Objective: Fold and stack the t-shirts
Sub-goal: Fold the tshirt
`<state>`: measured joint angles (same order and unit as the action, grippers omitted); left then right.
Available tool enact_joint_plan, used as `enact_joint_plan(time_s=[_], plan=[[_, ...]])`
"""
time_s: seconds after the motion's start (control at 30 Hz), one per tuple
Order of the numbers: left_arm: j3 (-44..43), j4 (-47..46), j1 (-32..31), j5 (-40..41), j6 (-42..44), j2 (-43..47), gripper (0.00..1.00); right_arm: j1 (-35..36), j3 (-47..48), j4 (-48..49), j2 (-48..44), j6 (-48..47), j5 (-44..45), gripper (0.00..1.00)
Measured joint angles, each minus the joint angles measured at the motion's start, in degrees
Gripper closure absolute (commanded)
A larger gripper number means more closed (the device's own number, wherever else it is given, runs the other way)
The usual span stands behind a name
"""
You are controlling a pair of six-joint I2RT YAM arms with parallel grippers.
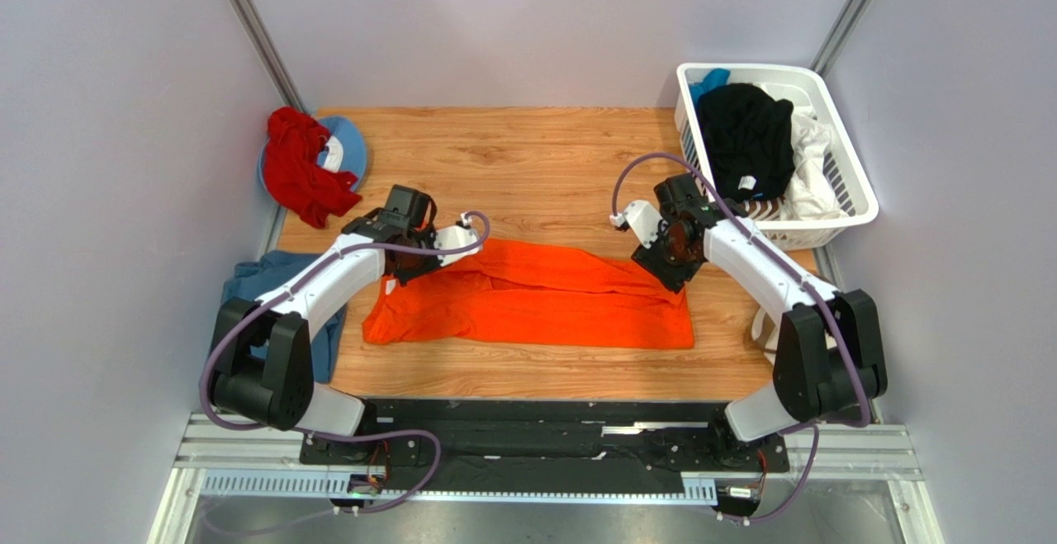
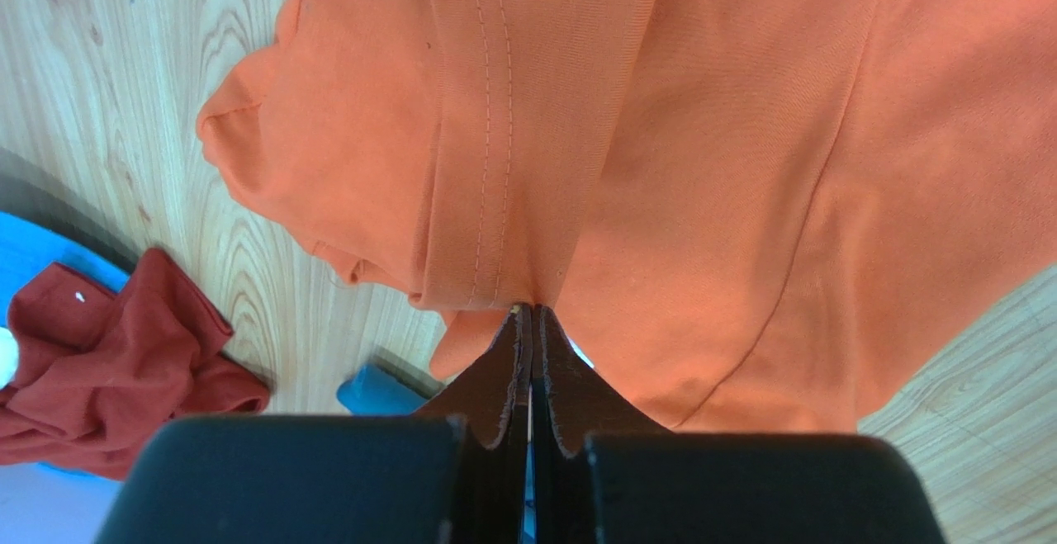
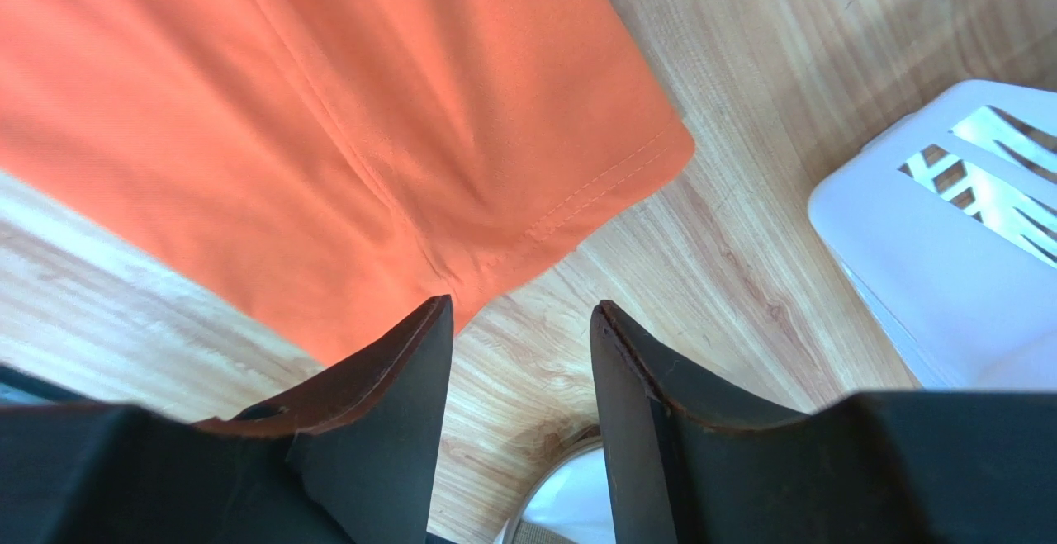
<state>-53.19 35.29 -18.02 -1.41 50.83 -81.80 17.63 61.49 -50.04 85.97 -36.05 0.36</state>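
The bright orange t-shirt (image 1: 534, 299) lies spread across the middle of the wooden table, partly folded lengthwise. My left gripper (image 1: 416, 259) is shut on a stitched fold of it near its left end; in the left wrist view the jaws pinch the orange cloth (image 2: 534, 311). My right gripper (image 1: 666, 266) is open and empty just above the shirt's far right corner. In the right wrist view the gripper (image 3: 522, 306) has bare wood between its jaws, and the shirt's hemmed corner (image 3: 310, 111) lies to the left. A dusty blue t-shirt (image 1: 263, 282) hangs off the table's left edge.
A white laundry basket (image 1: 856, 204) at the back right holds a black shirt (image 1: 744, 136) and a white shirt (image 1: 813, 154); its wall shows in the right wrist view (image 3: 955, 259). A red cloth (image 1: 302, 166) lies on a light blue round thing (image 1: 347, 145) at the back left.
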Motion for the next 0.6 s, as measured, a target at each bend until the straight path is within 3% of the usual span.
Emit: enact_joint_plan(time_s=[0.27,0.6], plan=[[1.01,-0.42,-0.48,0.00,-1.05,1.14,1.00,0.26,0.87,-1.11,-3.48,0.87,-1.92,0.50],[1.92,-0.98,-0.66,0.13,-1.53,1.14,1.00,0.26,3.69,2.05,6.29,0.33,-1.38,0.52]])
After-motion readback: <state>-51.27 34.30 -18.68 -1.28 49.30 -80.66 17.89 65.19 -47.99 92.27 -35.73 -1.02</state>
